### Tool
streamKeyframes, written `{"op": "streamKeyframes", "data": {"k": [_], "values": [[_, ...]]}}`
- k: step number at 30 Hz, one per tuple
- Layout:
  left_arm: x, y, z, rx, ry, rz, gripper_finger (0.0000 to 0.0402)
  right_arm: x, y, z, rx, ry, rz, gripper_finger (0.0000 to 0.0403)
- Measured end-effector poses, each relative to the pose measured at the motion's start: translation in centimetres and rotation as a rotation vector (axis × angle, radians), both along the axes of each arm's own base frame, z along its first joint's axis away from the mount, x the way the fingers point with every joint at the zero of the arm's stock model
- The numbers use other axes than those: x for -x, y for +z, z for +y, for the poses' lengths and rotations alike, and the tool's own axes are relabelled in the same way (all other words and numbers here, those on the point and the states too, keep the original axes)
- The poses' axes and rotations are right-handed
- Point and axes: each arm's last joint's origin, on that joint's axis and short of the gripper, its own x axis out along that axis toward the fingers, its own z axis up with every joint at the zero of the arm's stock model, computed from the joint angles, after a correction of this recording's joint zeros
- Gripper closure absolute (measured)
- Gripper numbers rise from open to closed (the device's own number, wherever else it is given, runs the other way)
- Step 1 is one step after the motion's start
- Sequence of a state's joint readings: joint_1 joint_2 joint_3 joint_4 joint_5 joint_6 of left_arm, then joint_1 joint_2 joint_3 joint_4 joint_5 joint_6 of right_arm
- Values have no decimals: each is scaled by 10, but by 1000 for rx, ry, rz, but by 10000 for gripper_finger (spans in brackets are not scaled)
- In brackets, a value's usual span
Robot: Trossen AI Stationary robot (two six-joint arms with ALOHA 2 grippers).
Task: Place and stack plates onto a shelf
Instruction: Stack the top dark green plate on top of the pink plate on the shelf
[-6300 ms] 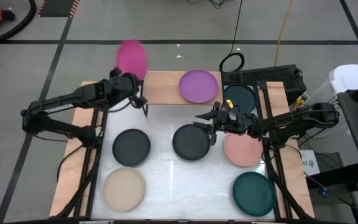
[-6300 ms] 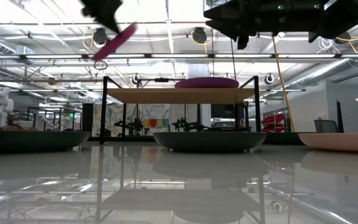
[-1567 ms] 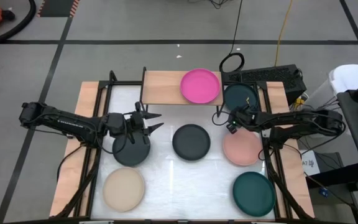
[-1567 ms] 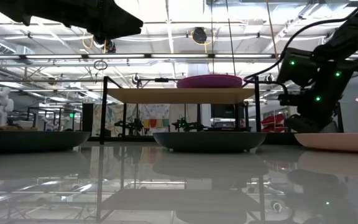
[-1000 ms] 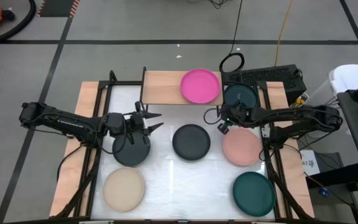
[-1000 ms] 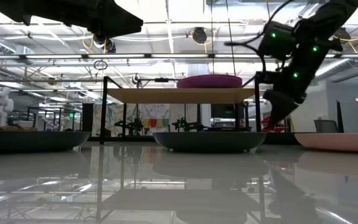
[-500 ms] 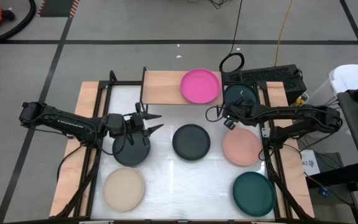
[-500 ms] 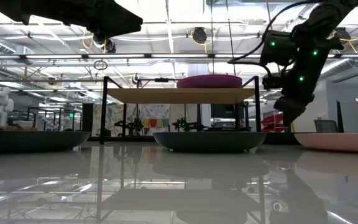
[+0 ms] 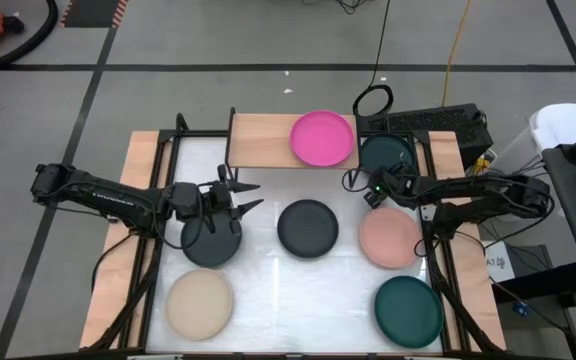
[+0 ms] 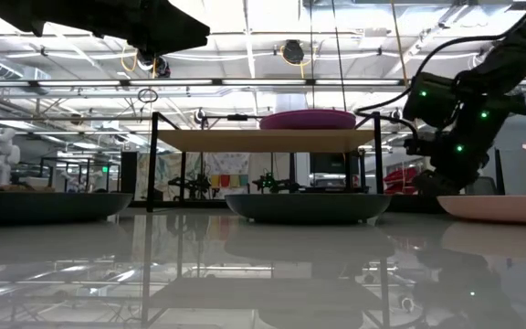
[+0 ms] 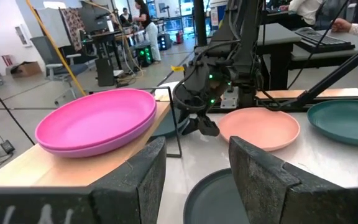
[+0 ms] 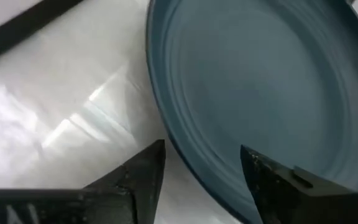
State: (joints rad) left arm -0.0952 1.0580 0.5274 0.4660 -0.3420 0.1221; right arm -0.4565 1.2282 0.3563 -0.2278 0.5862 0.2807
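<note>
- Two spread right fingers (image 12: 188,180) straddle the near rim of the dark teal plate (image 9: 386,155), which lies on the counter (image 9: 268,290) beside the shelf (image 9: 263,140).
- Left fingers (image 9: 240,195) gape, empty, above a charcoal plate (image 9: 211,238), farther from the shelf's pink plate (image 9: 322,138).

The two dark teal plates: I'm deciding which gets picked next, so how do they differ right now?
The far teal plate lies beside the shelf, with the right claw, open, at its rim. The near teal plate lies at the table's front right, no claw near it. Both look alike in colour and size and lie flat.
</note>
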Motion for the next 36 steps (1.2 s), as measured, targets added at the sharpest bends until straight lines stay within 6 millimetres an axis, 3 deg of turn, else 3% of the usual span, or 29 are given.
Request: {"op": "streamKeyframes", "data": {"k": [4, 10, 15, 20, 26, 29, 32, 36], "values": [[0, 0, 0, -2, 0, 0, 220, 2, -3, 1, -13, -15, -20, 258], [0, 0, 0, -2, 2, -1, 220, -2, -1, 0, 0, 10, -27, 382], [0, 0, 1, 0, 2, -1, 220, -20, 17, 1, -19, 63, -96, 391], [0, -1, 0, 3, 2, 8, 220, -42, 63, 3, 107, 92, -144, 401], [0, -1, 0, 28, 4, 6, 220, -62, 148, 5, 427, 48, -243, 402], [0, -1, 0, 43, 4, 4, 220, -75, 189, 8, 521, 63, -404, 402], [0, -1, 0, 49, 5, 3, 220, -89, 221, 16, 554, 209, -609, 402], [0, -2, 0, 72, 4, 1, 220, -108, 242, 27, 575, 499, -863, 402]]}}
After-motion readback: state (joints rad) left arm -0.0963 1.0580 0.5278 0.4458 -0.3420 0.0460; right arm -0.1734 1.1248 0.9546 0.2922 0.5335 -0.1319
